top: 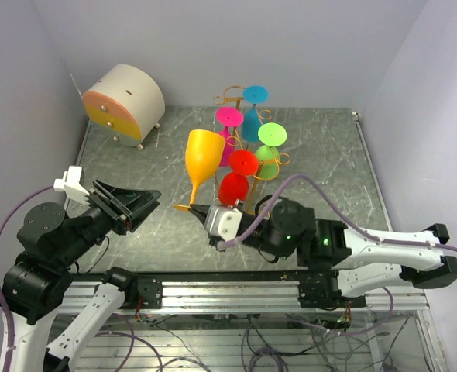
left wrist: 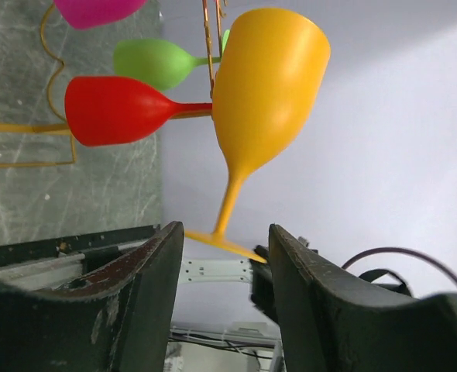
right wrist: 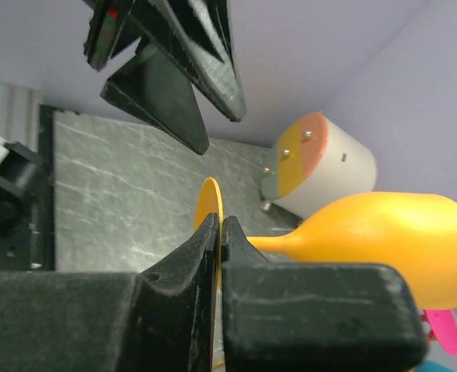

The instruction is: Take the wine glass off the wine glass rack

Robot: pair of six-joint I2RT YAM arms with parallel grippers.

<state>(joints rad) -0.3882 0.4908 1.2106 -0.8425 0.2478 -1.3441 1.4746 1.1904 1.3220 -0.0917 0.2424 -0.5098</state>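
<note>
Clamped tight on the thin round foot of the orange wine glass point(right wrist: 391, 248), the right gripper point(right wrist: 219, 256) has its two black fingers pressed flat against either face of the disc. The glass stands bowl-up and leaning a little, its stem rising from that grip at the front of the marbled grey table point(top: 329, 155), just left of the wine glass rack point(top: 230, 95); whether the bowl touches the golden wire cannot be told. On the rack hang a red glass point(top: 234, 187), a green glass point(top: 271, 136), a pink glass point(top: 229, 118) and a blue glass point(top: 254, 94). The left gripper point(top: 139, 203) hangs half open and empty, aimed at the orange foot but apart from it. A round cream drawer cabinet point(top: 128, 101) sits at the far left corner.
</note>
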